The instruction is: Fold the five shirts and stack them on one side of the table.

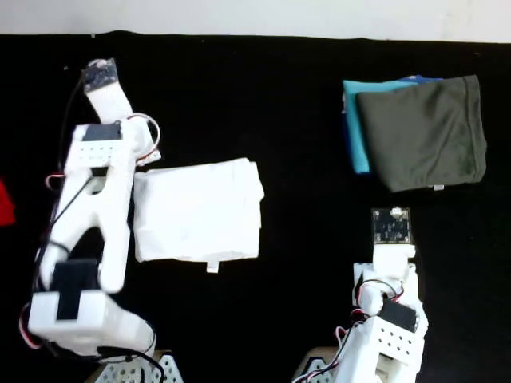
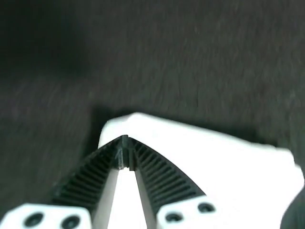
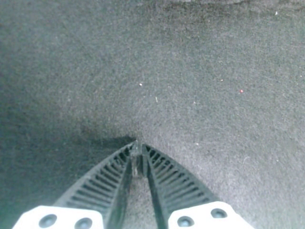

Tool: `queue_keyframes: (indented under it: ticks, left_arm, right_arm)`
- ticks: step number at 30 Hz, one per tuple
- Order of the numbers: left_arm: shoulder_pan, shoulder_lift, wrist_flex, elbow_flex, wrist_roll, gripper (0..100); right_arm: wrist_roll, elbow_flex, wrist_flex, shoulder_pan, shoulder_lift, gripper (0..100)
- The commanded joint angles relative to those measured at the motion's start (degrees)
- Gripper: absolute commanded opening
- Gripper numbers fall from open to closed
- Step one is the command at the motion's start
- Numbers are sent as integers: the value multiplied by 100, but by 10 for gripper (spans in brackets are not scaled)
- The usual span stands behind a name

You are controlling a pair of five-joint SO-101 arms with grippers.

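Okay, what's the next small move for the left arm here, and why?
Probably keep the left gripper shut and draw the arm back from the white shirt's corner. Its jaws are shut right at that corner, the shirt looks folded, and the stack lies apart from it.

We see the white shirt [image 1: 200, 211] with one edge hidden beneath the left arm [image 1: 96, 207]. Under the dark shirt [image 1: 423, 132], a teal shirt [image 1: 355, 136] and a blue shirt [image 1: 417, 79] show as slivers only. A red thing [image 1: 5, 203] is cut off by the picture's edge; we cannot tell what it is.
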Motion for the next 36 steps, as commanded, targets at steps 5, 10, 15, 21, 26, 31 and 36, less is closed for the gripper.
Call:
queue_keyframes:
  ticks: [5, 10, 15, 21, 26, 31, 36]
  left_arm:
    - [84, -743, 1829, -57, -431, 14]
    - [110, -778, 2637, 31, -440, 14]
    - [233, -787, 2453, 1262, -440, 14]
    - [127, -804, 1442, 1982, -396, 14]
    - [136, -1622, 1758, 1604, -88, 14]
    - [92, -3090, 2532, 1587, -220, 17]
    - [-593, -3925, 2277, 2756, -879, 17]
  right_arm:
    - [18, 497, -4, 48, -92, 5]
    - [18, 497, -4, 48, -92, 5]
    - [18, 497, -4, 48, -92, 5]
    - [18, 497, -4, 40, -92, 5]
    - [18, 497, -4, 40, -92, 5]
    - [26, 409, 224, 66, -101, 6]
    - [18, -1147, 1587, -136, -75, 9]
